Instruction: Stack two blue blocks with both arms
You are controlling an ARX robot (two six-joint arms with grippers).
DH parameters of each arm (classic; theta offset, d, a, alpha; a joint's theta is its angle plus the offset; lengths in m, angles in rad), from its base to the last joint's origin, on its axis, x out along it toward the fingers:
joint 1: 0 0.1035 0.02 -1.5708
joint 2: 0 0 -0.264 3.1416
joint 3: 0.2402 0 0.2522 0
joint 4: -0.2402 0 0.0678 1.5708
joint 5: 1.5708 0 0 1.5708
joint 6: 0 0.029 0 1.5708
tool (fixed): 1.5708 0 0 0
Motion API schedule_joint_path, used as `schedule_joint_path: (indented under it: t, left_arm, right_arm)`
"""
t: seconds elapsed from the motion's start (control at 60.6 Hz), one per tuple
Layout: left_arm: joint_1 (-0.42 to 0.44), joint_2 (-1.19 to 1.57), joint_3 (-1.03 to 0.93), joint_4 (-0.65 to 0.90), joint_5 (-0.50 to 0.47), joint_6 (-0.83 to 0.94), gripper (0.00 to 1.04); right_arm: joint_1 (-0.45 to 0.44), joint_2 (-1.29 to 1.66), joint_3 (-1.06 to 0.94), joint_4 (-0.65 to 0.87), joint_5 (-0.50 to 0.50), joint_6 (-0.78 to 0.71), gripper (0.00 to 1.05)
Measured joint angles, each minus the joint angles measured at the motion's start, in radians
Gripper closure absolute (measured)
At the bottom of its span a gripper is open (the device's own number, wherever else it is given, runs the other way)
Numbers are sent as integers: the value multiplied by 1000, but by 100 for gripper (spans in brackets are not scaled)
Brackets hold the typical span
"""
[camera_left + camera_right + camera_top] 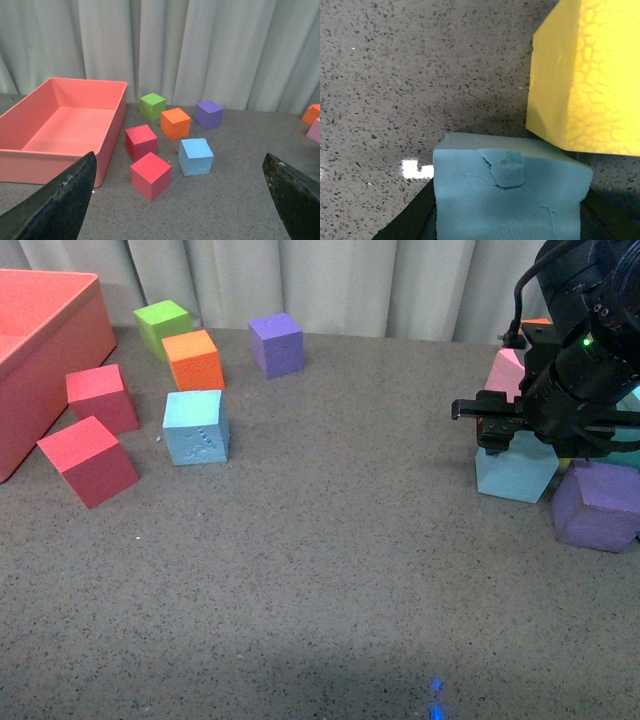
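Note:
A sky-blue block with embossed marks point(196, 427) sits on the grey table at the left, beside the red cubes; it also shows in the left wrist view point(196, 156). My right gripper point(520, 440) at the far right is shut on the other blue block point(516, 470), which fills the near part of the right wrist view point(510, 192) and is at or just above the table. My left gripper point(180, 200) is open and empty, well back from the marked block; its black fingers point(60, 200) frame that view. The left arm is out of the front view.
A salmon bin point(40, 350) stands at the far left. Two red cubes point(88, 460), an orange cube point(193, 360), a green cube point(163, 325) and a purple cube point(276, 344) surround the marked block. A purple cube point(597, 505), a pink cube point(505, 375) and a yellow cube point(587, 75) crowd the right gripper.

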Motion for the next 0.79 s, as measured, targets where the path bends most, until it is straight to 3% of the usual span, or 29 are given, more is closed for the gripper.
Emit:
schedule_joint_path:
  t: [0.512, 0.792]
  left_arm:
    - [0, 0, 0, 0, 0, 0, 7]
    - [0, 0, 0, 0, 0, 0, 7]
  right_arm:
    - [195, 92, 223, -62, -59, -27, 56]
    - [229, 151, 301, -98, -52, -59, 56]
